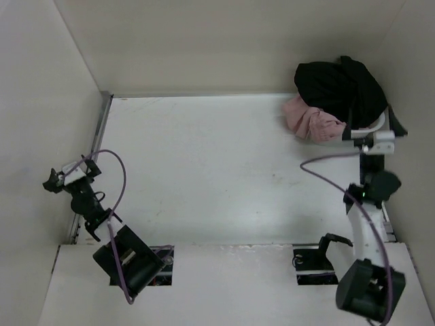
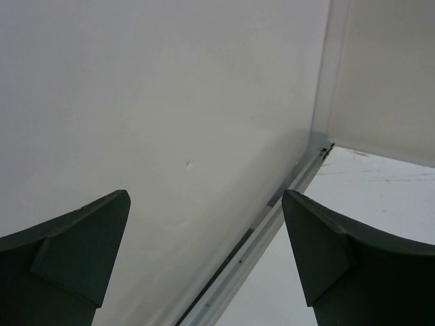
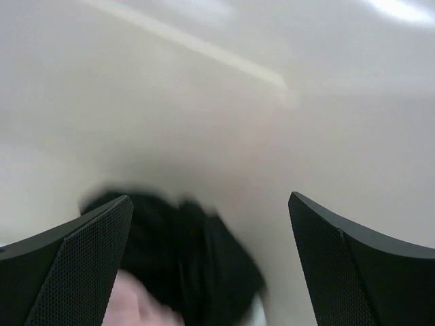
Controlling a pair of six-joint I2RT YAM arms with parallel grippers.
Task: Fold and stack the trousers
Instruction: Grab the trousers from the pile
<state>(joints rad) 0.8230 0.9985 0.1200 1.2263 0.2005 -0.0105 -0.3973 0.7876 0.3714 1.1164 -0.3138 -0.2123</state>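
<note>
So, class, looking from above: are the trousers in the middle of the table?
No, the black trousers and pink trousers lie heaped together in the far right corner.

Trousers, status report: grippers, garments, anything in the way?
Left gripper open, by the left wall. Right gripper open, over the pile, holding nothing. Black trousers and pink trousers heaped unfolded, far right corner. No obstruction visible.
</note>
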